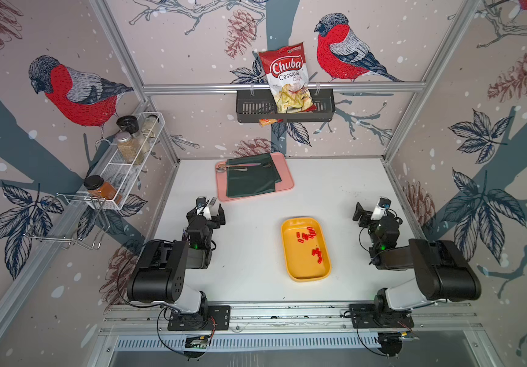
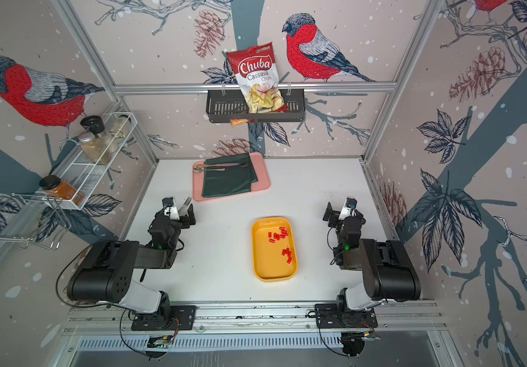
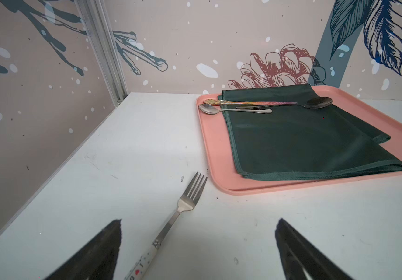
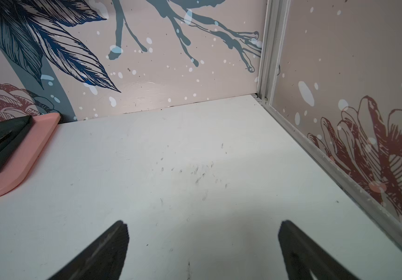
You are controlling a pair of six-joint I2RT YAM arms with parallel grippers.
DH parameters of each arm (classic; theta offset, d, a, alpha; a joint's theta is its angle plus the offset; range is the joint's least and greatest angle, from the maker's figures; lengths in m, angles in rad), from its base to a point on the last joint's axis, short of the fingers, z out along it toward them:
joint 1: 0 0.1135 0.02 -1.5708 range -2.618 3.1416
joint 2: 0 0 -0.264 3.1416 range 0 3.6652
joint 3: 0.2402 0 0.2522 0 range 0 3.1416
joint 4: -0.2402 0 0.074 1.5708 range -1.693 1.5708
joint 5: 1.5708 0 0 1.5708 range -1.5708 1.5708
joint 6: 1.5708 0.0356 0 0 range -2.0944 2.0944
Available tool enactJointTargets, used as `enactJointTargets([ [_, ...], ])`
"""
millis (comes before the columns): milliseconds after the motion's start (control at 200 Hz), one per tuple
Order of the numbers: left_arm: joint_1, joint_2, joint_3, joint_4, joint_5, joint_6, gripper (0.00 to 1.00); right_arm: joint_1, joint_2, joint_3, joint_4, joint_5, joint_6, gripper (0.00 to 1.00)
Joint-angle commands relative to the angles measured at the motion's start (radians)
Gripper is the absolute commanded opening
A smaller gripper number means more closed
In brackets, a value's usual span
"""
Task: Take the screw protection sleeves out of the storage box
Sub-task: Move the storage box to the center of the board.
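Insp. note:

- L gripper: jaws spread wide, holding nothing. It hangs low over the table, above the handle of a fork that lies just beside the pink tray.
- R gripper: jaws spread wide, holding nothing. It is over the table near the right wall.
- The storage box sits on the table between the arms, nearer the R arm and well apart from both grippers.
- The screw protection sleeves lie inside the box in two loose clusters, one twd. the far end and one by the right rim.

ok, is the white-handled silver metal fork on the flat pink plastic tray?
No, the fork lies on the white table beside the pink tray, not on it.
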Motion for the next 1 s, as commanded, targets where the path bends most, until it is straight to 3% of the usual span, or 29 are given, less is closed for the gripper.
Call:
enactJointTargets([
  [0,0.0,0.001,0.005,0.047,-0.001,0.007,0.98,0.001,0.0,0.003,0.048,0.011,0.009,1.0],
  [585,-0.001,-0.026,0.038,0.011,0.023,0.025,0.98,0.009,-0.026,0.005,0.073,0.029,0.006,1.0],
  [650,-0.033,-0.119,0.209,-0.374,-0.004,0.033,0.98,0.063,-0.135,0.149,-0.276,0.101,-0.026,1.0],
  [710,-0.058,-0.168,0.362,-0.645,0.007,-0.088,0.98,0.098,-0.159,0.327,-0.599,0.184,0.037,1.0],
  [750,-0.095,-0.185,0.438,-0.789,0.057,-0.158,0.98,0.112,-0.149,0.438,-0.772,0.151,0.078,1.0],
  [881,-0.292,-0.182,0.588,-1.108,0.109,-0.398,0.98,0.219,-0.084,0.684,-1.163,0.152,0.164,1.0],
  [996,-0.391,-0.109,0.613,-1.278,0.23,-0.647,0.97,0.283,-0.02,0.815,-1.395,0.043,0.288,1.0],
])
